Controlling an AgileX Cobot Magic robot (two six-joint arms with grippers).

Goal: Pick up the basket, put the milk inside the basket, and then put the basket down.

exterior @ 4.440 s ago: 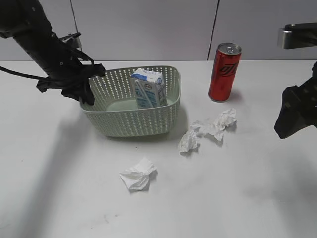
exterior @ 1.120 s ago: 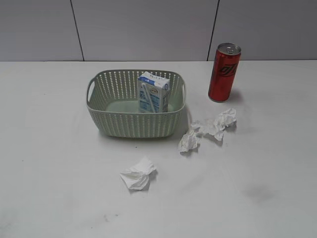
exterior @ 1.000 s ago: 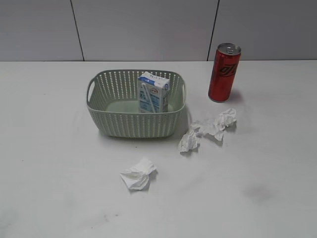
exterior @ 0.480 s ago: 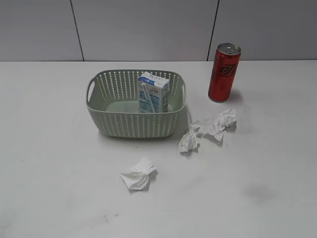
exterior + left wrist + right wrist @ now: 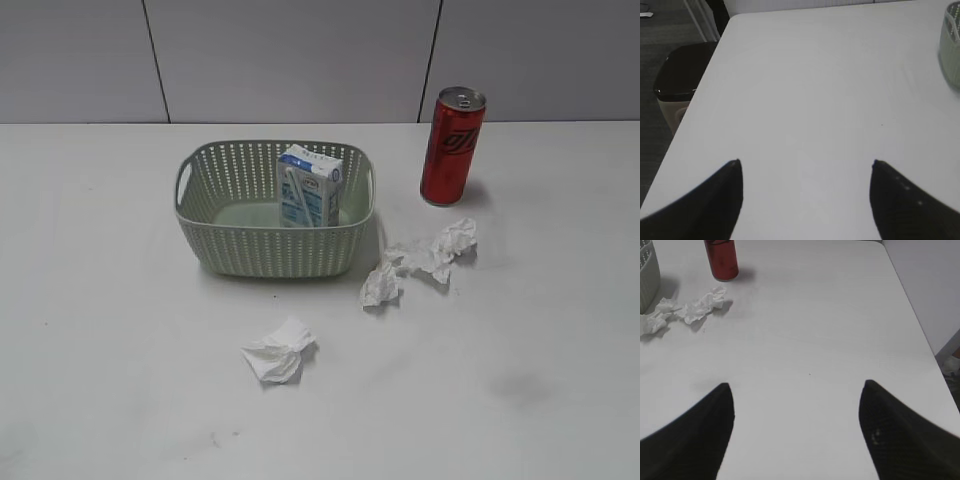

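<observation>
The pale sage-green basket [image 5: 270, 248] stands on the white table, left of centre in the exterior view. The white and blue milk carton [image 5: 309, 187] stands upright inside it, toward its right side. Neither arm shows in the exterior view. My left gripper [image 5: 806, 162] is open and empty over bare table, with the basket's edge [image 5: 951, 45] at the far right of the left wrist view. My right gripper [image 5: 797, 385] is open and empty over bare table, with a corner of the basket [image 5: 647, 267] at the far left of the right wrist view.
A tall red can [image 5: 452, 146] stands right of the basket and also shows in the right wrist view [image 5: 721, 259]. Crumpled tissues lie beside the basket [image 5: 415, 262] and in front of it [image 5: 278, 354]. A dark bin [image 5: 680, 82] stands off the table's left edge.
Since 4.4 s ago both arms have left the exterior view and the basket sits squarely on the table with the milk inside. Nothing on the table has moved in the last second.
</observation>
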